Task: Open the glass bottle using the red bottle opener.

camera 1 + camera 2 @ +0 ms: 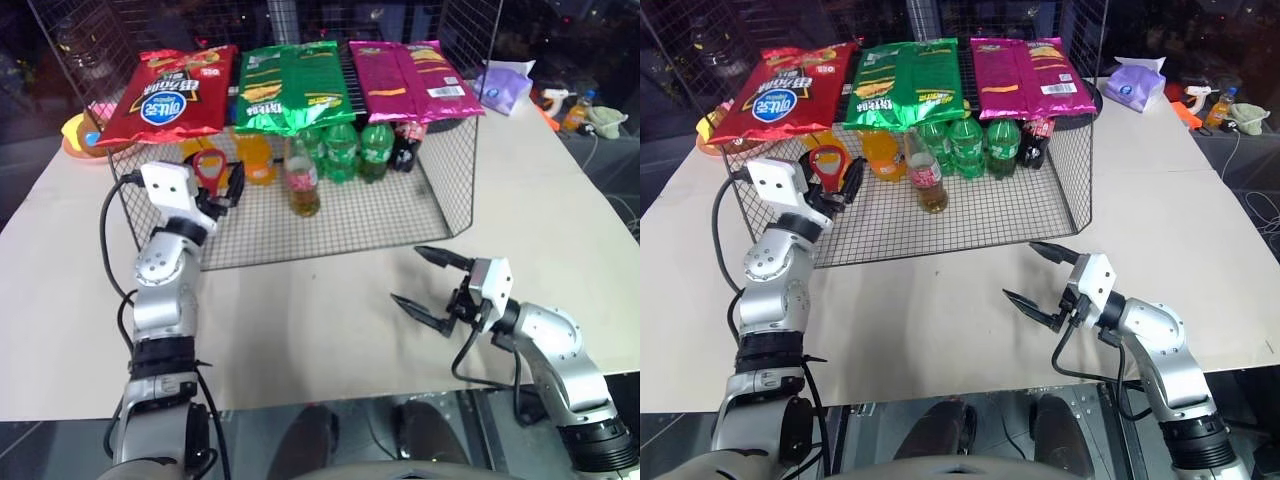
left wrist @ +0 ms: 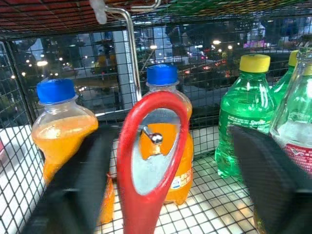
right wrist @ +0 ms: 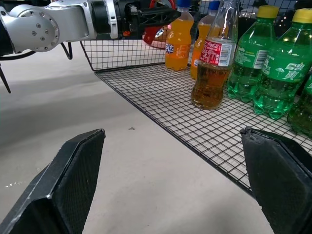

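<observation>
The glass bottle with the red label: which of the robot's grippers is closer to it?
Left. The left gripper is raised inside the wire shelf beside the glass bottle, with the red bottle opener between its fingers. The right gripper hovers open over the table, outside the shelf.

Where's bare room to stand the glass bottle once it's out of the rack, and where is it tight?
Free: the table between the wire rack's front edge and the right gripper, and the rack floor in front of the glass bottle. Tight: the back row, where orange bottles and green bottles crowd together near the red bottle opener.
</observation>
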You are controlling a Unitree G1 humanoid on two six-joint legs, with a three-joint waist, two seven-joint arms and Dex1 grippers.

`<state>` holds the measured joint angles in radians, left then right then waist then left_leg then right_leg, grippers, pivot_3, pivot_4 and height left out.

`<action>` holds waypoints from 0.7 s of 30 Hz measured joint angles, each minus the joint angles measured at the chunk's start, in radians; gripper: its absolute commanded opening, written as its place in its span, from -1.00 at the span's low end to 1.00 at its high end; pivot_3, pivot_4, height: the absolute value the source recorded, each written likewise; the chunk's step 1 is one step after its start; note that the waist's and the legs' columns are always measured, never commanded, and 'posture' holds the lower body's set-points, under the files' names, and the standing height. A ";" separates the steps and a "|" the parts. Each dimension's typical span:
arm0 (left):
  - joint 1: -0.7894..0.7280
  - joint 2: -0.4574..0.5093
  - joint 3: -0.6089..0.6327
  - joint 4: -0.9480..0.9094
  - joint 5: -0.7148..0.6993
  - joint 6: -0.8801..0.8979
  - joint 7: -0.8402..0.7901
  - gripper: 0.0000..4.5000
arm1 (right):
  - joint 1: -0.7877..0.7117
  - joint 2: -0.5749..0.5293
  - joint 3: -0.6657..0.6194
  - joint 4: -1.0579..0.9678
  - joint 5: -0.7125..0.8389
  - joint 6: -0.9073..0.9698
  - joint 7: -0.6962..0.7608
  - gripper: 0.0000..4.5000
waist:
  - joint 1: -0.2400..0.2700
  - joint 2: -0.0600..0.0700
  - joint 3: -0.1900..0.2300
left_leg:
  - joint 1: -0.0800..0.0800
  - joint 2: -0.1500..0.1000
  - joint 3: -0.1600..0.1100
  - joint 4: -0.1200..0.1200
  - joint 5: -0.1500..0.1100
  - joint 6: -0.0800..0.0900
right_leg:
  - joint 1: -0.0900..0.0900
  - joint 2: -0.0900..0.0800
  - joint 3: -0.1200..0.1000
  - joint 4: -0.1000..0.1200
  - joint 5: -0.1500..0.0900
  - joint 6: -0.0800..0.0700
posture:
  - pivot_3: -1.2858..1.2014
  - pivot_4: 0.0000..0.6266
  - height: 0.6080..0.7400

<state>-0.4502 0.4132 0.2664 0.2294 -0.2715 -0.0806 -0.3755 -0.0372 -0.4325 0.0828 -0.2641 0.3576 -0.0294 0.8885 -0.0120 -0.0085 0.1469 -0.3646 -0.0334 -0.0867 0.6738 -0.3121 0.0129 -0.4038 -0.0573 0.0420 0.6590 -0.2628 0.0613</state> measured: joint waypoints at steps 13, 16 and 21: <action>0.000 -0.011 0.009 0.017 -0.011 0.001 0.001 -0.95 | 0.009 0.000 0.000 0.008 -0.011 -0.019 0.000 1.00 | 0.007 0.000 0.000 | -0.001 0.000 -0.001 0.002 0.000 0.000 | 0.000 0.000 -0.001 0.001 0.000 0.000 | 0.03 -0.52 1.00; 0.000 -0.022 0.014 0.013 -0.050 0.011 -0.011 -0.95 | 0.009 0.000 0.000 0.009 -0.016 -0.019 0.000 1.00 | 0.007 0.000 0.000 | -0.001 0.000 -0.001 0.002 0.000 0.000 | 0.000 0.000 -0.001 0.001 0.000 0.000 | 0.03 -0.52 1.00; 0.000 -0.045 0.044 -0.036 -0.160 0.061 -0.053 -0.95 | 0.009 0.000 0.000 0.016 -0.019 -0.021 0.000 1.00 | 0.008 0.000 0.000 | -0.002 0.000 -0.001 0.004 0.000 0.000 | 0.000 0.000 -0.001 0.001 0.000 0.000 | 0.03 -0.52 1.00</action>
<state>-0.4502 0.3686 0.3100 0.1938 -0.4311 -0.0196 -0.4287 -0.0283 -0.4323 0.0828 -0.2480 0.3386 -0.0499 0.8884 -0.0045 -0.0090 0.1468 -0.3669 -0.0338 -0.0881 0.6782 -0.3121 0.0129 -0.4036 -0.0578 0.0406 0.6604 -0.2628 0.0613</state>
